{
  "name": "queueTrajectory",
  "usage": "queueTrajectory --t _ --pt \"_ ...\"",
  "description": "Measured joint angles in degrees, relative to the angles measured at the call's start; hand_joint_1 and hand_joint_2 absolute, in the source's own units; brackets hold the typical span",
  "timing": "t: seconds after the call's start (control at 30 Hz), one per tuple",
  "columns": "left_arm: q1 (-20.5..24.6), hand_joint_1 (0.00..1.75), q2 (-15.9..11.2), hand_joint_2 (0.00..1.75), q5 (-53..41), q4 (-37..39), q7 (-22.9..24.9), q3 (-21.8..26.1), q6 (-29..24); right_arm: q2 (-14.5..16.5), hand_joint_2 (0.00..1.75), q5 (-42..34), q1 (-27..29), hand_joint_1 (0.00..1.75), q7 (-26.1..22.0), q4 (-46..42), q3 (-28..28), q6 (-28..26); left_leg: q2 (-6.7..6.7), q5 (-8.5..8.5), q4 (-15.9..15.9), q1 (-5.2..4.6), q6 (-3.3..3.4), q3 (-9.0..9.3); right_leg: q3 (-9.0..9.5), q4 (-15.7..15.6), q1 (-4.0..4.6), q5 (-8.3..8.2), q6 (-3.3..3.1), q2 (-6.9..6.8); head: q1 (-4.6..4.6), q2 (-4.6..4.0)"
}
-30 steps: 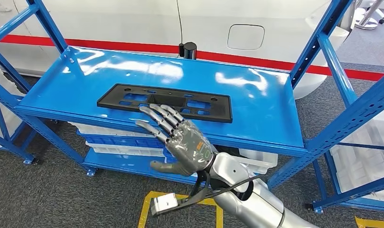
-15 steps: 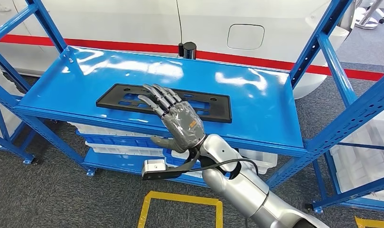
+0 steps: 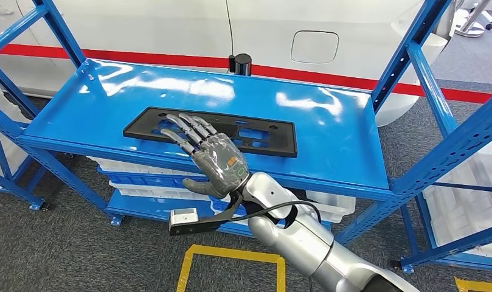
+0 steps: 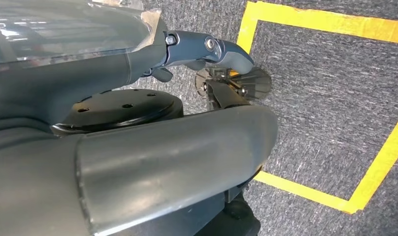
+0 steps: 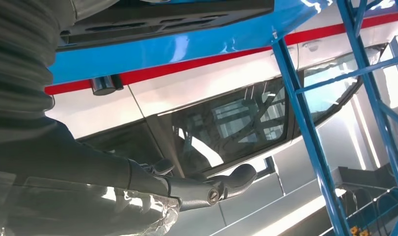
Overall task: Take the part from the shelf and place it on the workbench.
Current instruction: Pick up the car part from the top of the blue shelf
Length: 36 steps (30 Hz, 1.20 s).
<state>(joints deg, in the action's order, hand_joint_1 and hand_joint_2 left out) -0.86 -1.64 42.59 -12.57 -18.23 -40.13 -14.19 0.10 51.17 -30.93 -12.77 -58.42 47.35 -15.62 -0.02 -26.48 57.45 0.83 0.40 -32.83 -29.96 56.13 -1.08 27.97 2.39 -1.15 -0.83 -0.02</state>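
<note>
Part is lying flat on the blue shelf, near its front edge. Right hand is hovering over the part's left half, fingers spread and holding nothing. Behind the shelf, a white car is standing.

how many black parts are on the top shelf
1: the black part lies flat mid-shelf near the front edge of the blue shelf; the right hand hovers over its left half.
</note>
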Motion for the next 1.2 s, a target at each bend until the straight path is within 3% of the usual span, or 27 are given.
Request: queueTrajectory --t 0.8,1.2 --pt "0.10 0.00 0.01 0.00 1.28 0.65 0.77 0.00 -0.75 -0.35 1.75 1.33 -0.60 0.00 1.66 1.81 3.80 0.69 0.01 0.00 0.00 0.00 0.00 -0.01 -0.02 0.00 0.00 0.00 0.00 0.00 -0.01 0.00" --pt "0.19 0.00 -0.48 0.00 1.28 1.94 0.62 0.00 -2.22 0.80 1.75 2.48 -2.57 0.00 3.67 8.27 4.09 -1.55 0.00 0.00 0.00 0.00 0.00 -0.01 -0.01 0.01 0.00 0.00 0.00 0.00 -0.01 0.00"
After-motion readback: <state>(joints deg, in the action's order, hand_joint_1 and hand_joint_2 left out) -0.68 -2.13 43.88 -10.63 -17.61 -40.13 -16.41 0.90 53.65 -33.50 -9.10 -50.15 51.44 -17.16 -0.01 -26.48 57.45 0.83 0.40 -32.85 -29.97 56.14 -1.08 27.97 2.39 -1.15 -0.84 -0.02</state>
